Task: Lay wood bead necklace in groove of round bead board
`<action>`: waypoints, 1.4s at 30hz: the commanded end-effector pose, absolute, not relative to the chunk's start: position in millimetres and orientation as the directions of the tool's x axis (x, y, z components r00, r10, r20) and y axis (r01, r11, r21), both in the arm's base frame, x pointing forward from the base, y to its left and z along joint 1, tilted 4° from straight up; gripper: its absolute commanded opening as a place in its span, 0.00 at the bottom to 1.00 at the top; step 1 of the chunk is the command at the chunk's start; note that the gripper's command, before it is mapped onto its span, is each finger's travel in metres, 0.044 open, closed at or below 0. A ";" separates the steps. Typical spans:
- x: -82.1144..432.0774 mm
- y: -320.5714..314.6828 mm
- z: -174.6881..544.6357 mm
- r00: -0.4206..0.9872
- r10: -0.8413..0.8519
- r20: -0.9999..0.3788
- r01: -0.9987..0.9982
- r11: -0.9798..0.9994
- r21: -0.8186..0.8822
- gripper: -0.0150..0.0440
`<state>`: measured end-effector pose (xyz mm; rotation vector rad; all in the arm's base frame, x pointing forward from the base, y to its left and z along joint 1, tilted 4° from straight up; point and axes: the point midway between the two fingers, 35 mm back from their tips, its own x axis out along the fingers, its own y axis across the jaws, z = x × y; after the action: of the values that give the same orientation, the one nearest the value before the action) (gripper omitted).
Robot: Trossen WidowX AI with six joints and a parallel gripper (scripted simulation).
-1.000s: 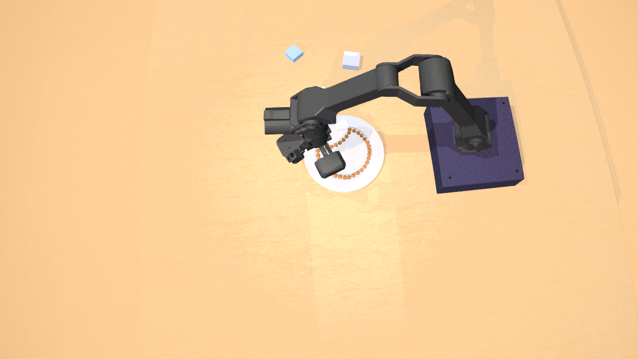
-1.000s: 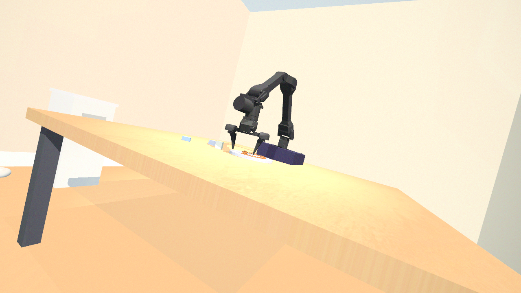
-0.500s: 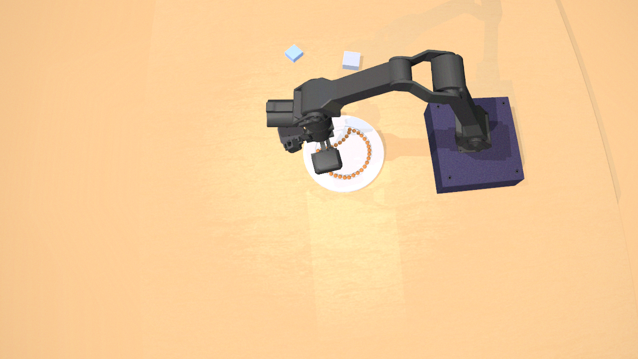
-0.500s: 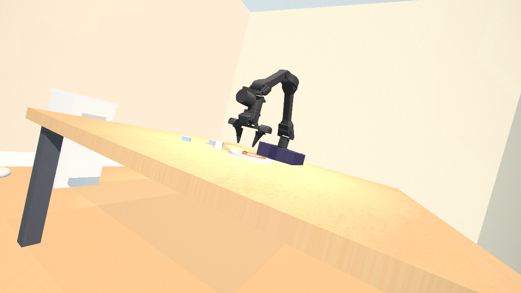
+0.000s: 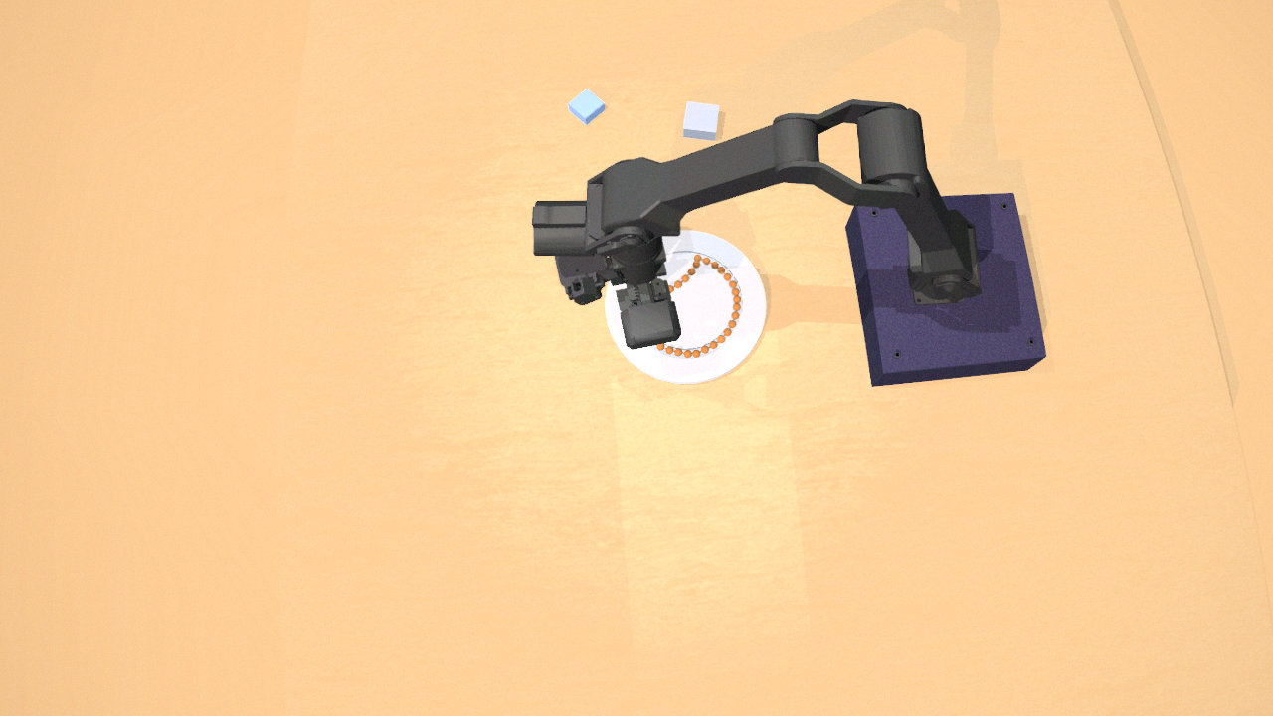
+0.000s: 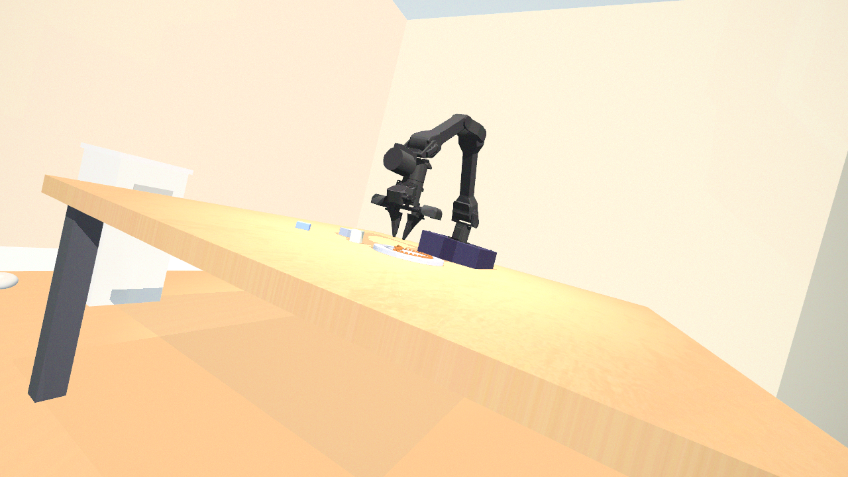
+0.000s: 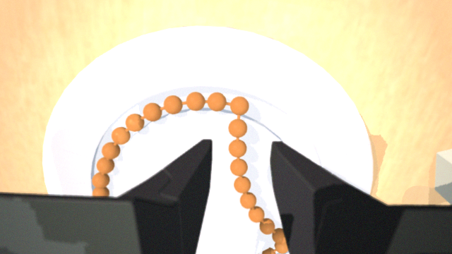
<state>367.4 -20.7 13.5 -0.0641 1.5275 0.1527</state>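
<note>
The round white bead board lies flat on the table. The orange bead necklace lies on it. In the wrist view its left and top beads follow the groove. At the top it turns sharply and cuts inside the ring toward the lower right, where beads bunch beside the right finger. The groove right of that corner holds no beads. My gripper is partly open and hangs just above the board, with the inward strand showing between its fingers. The top view hides the fingertips.
A light blue block and a pale lavender block lie behind the board. A small white block stands nearer the board. The dark purple arm base is to the right.
</note>
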 end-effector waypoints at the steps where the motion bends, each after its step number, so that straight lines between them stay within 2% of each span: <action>1: 367.1 -20.3 7.7 0.034 0.060 -0.998 -0.138 0.989 0.055 0.46; 19: 365.8 -18.5 -17.2 0.029 0.061 -0.998 -0.131 0.990 0.057 0.46; 24: 366.7 -18.9 -14.4 0.030 0.060 -0.998 -0.136 0.989 0.055 0.25; 42: 366.7 -18.9 -14.4 0.030 0.060 -0.998 -0.136 0.989 0.055 0.25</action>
<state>366.3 -18.9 -15.0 -0.0603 1.5348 0.1510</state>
